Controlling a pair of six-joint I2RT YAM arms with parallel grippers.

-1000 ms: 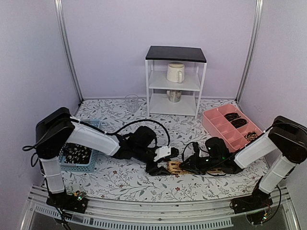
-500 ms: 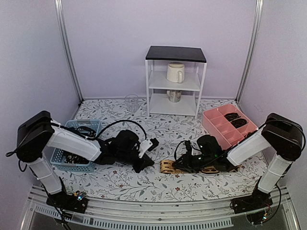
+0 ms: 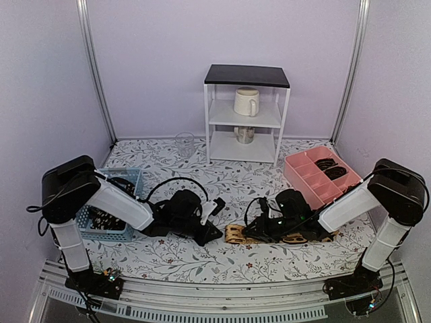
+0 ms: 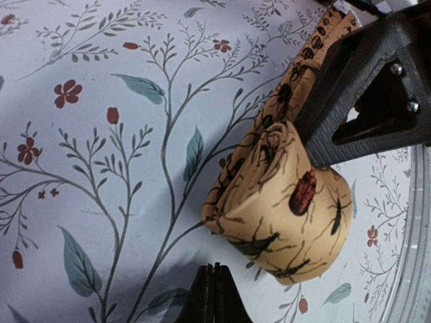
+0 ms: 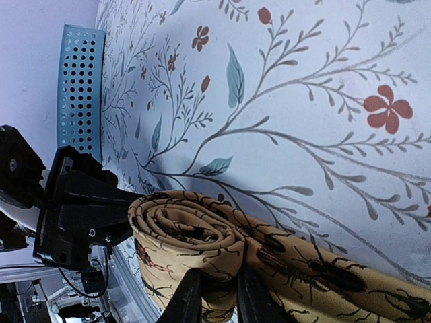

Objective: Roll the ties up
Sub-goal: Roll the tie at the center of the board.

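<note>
View from above a flowered table, with my two arms reaching in from the near edge. The white shelf (image 3: pixel 246 111) at the back is my reference point.

In front of the shelf, about halfway to the arm bases, lies one tan tie (image 4: pixel 283 202) printed with dark beetles. Its left end is wound into a loose coil of a few turns. The rest lies flat, running off to the right under my right arm, so this roll is perhaps half done.

The right gripper (image 5: pixel 219 296) has its fingers part open at the coil's lower edge. The left gripper (image 4: pixel 214 296) sits just beside the coil on its left, fingers pressed fully together with nothing between them.

Right of the shelf and nearer me is one pink tray (image 3: pixel 289 168). I count what look like three dark coils (image 3: pixel 328 163) in separate compartments, though they are small in this view, and I take them for finished ties.

Left of the shelf and nearer me, one blue basket (image 3: pixel 108 234) holds speckled ties (image 3: pixel 106 215) in a heap I cannot count; those are left to roll
</note>
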